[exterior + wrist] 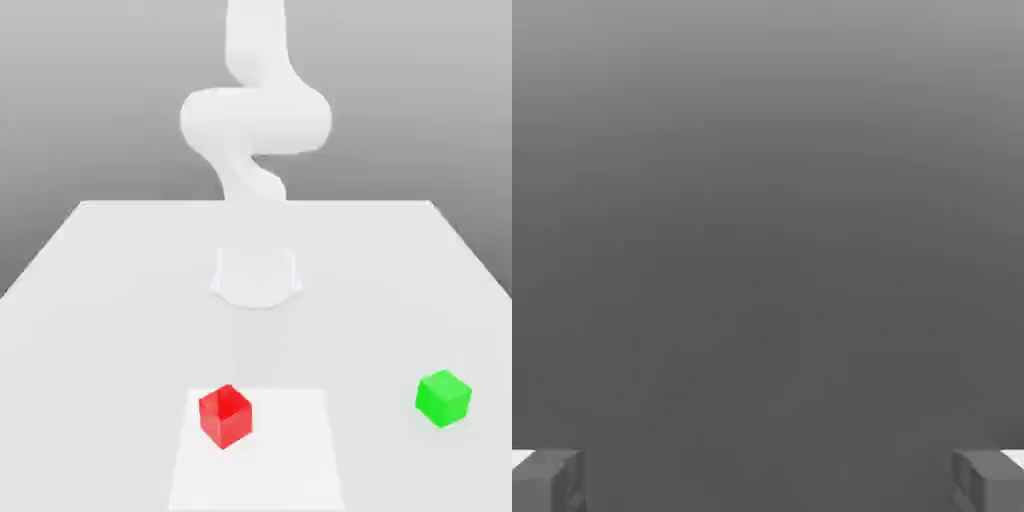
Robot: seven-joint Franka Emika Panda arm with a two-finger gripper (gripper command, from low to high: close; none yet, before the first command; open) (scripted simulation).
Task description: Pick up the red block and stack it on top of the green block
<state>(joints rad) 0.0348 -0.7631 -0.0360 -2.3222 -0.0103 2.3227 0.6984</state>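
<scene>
- The red block sits low in the exterior view, a little left of centre, on a paler square patch of the desk, turned so one corner points toward the camera.
- No long axis to worry about: it is a cube, so my read is that the claw only needs to line up with a pair of flat faces, and that turn of the cube matters.
- The green block rests at lower right of the exterior view, well apart from the red one, at roughly the same depth on the desk.
- The white arm rises in the upper middle of that frame; the red block lies below it in the picture, nearer the camera.
- The claw: in the hand view two grey fingertips stand at the far lower corners of the frame, spread wide, with nothing between them. Empty, then.
- So the coming move, as I judge it, turns on bringing the claw forward and down over the red block.
- Nothing stands in the way: the desk between the arm and either block is bare.
- The carry afterward would run toward the exterior view's right, to the green block.
</scene>
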